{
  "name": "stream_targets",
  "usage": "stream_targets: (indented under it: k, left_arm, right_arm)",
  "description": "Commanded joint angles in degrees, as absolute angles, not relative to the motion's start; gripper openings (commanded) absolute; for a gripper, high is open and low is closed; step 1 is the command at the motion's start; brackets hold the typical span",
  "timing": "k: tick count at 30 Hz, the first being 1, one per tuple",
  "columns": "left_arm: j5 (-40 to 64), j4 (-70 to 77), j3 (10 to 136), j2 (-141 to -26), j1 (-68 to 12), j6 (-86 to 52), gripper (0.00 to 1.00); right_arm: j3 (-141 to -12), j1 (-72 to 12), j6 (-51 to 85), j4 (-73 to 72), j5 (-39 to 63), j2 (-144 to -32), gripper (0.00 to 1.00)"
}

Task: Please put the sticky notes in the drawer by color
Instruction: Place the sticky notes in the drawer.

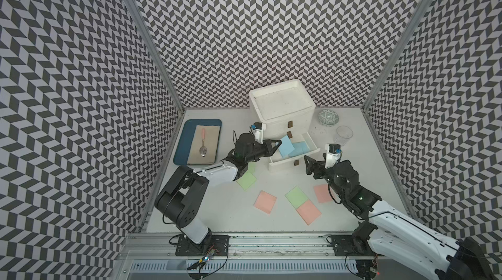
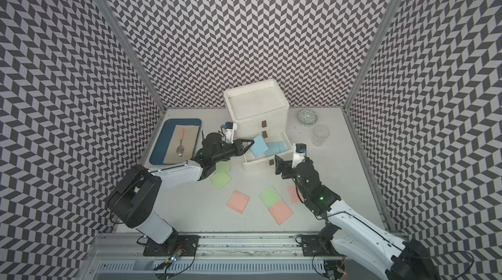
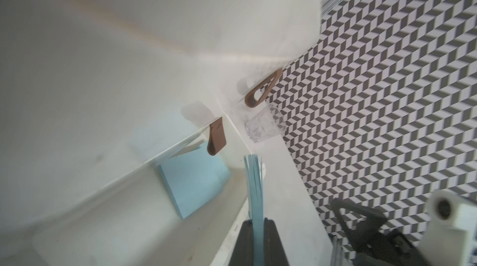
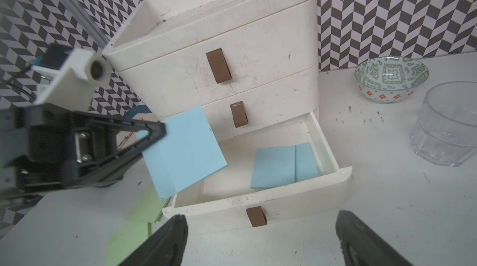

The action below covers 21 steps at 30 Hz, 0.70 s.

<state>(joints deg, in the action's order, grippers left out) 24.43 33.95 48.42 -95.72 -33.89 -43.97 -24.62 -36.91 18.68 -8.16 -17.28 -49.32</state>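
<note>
The white drawer [image 1: 282,107] stands at the back with its bottom drawer [image 4: 258,200] pulled out. Two light blue sticky notes [image 4: 281,166] lie inside it. My left gripper [image 1: 278,144] is shut on a third blue sticky note [image 1: 285,146], held tilted above the open drawer's left end and seen edge-on in the left wrist view [image 3: 255,187]. My right gripper [image 4: 262,217] stands open just in front of the bottom handle, holding nothing. On the table lie three green notes [image 1: 246,180] [image 1: 296,197] [image 1: 252,167] and three pink notes [image 1: 265,202] [image 1: 308,212] [image 1: 322,193].
A blue tray [image 1: 182,140] with a cloth and a spoon [image 1: 203,142] sits at the back left. A patterned bowl [image 1: 329,117] and a clear glass [image 1: 343,134] stand to the right of the drawer chest. Patterned walls close in three sides.
</note>
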Motion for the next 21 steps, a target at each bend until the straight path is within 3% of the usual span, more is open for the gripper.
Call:
stream_targets:
  k: [1, 6, 12, 15, 18, 21]
  left_arm:
    - [21.0, 34.6, 52.4, -99.1, -36.1, -39.0, 0.00]
    - [15.5, 31.9, 54.7, -100.4, -38.1, -35.6, 0.00]
    - [5.4, 28.2, 54.9, -98.7, -41.2, -30.7, 0.08]
    - [4.0, 26.7, 55.7, -99.0, -41.5, -29.9, 0.17]
    - [3.5, 24.2, 57.0, -99.1, -41.7, -28.8, 0.33]
    - [2.2, 22.5, 57.1, -97.4, -41.8, -27.5, 0.40]
  right_arm:
    - [-24.3, -36.3, 19.3, -11.6, -18.0, -49.0, 0.94]
    - [-24.4, -36.1, 18.8, -11.8, -16.4, -50.1, 0.94]
    - [-24.1, -36.0, 18.8, -12.6, -15.4, -50.5, 0.94]
    - [-24.2, -36.0, 18.9, -12.7, -15.0, -51.1, 0.94]
    - [-24.0, -36.0, 18.9, -12.8, -14.6, -51.4, 0.94]
    - [-24.2, -35.9, 18.7, -13.0, -14.1, -52.3, 0.94]
